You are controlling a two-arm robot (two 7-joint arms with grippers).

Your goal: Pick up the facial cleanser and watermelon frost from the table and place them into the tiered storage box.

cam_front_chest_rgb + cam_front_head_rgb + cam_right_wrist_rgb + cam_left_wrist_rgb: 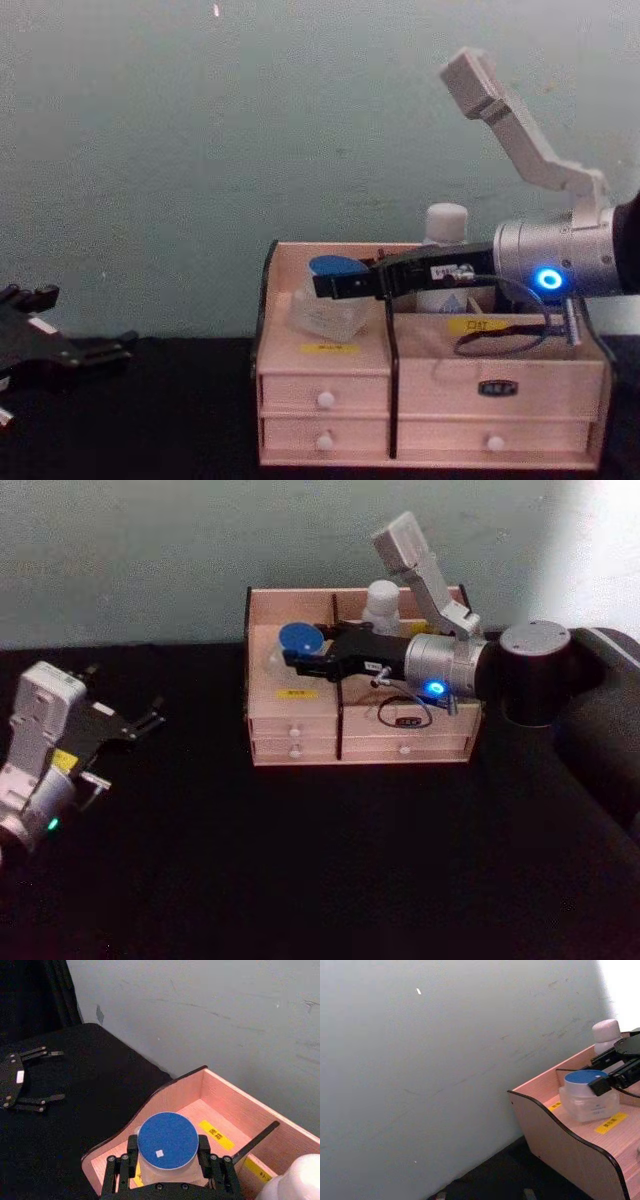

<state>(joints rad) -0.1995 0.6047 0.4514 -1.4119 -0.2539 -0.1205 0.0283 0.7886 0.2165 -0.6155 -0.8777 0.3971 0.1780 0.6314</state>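
Dim overall — bright glare upper right

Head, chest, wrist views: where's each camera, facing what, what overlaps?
Head: high, looking down at the tiered storage box; both arms show, right gripper around the watermelon frost, left gripper parked left.
Chest: low, looking level at the box's front; right arm enters from the right.
Left wrist: faces the wall and the box's left side.
Right wrist: looks past its own fingers onto the watermelon frost's blue lid.
Shared: watermelon frost and facial cleanser in all four.
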